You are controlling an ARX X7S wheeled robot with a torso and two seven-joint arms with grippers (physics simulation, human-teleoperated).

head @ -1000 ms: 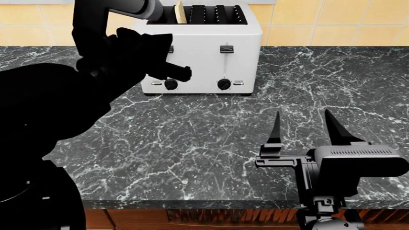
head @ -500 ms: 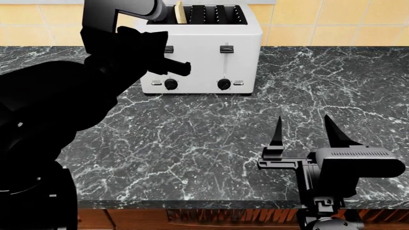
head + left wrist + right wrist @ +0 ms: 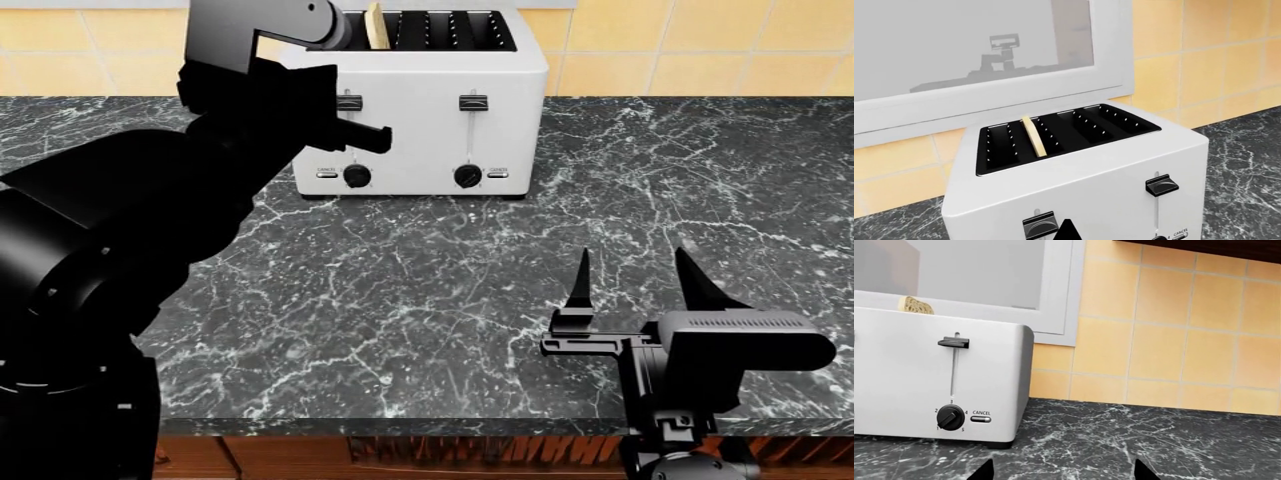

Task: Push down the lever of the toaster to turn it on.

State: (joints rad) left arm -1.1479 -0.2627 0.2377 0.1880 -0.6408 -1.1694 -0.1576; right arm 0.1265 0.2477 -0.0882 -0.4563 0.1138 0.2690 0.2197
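Toaster lever (image 3: 350, 102) sits raised on the front, just above the left gripper (image 3: 380, 138), whose finger spread I cannot tell. Toaster (image 3: 441, 120) stands at the counter's (image 3: 400, 290) back. Right gripper (image 3: 638, 275) spreads wide, well apart.

On the front of the toaster (image 3: 934, 375), in the right wrist view, the word "CANCEL" is being shown in small dark letters just above a small oblong button (image 3: 980, 419), beside the right-hand round black knob (image 3: 951, 417). Around this knob small numbers are being displayed: 2, 3 and 4 can be read clearly, and 1 and 5 lower down are only partly readable. In the left wrist view the same word "CANCEL" (image 3: 1180, 233) is being seen at the lower edge of the toaster front, with one small digit beside it that cannot be read surely. In the head view the markings by the knobs are being rendered too small to be read.
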